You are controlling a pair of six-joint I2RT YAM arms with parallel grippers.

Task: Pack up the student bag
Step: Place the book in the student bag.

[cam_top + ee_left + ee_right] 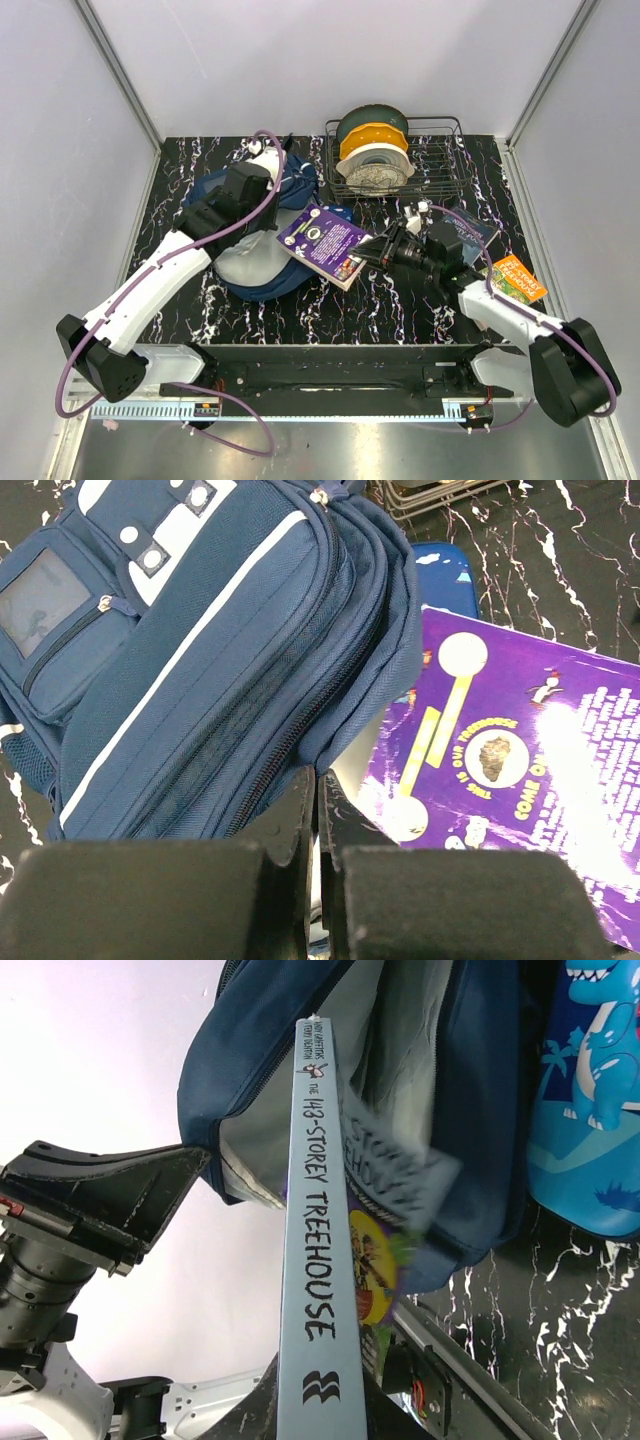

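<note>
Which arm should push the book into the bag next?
Right. The right pincer grips the purple book, whose far end sits at the mouth of the student bag. The left pincer is shut on the bag's rim, holding it open.

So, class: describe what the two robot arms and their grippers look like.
The left arm and right arm have white links with black joints and bases. A thin purple cable loops along each. The left gripper and right gripper are black, with tapered fingers.

Black marbled table (330,312), student bag (250,268), wire rack (446,170), orange book (518,280)
</note>
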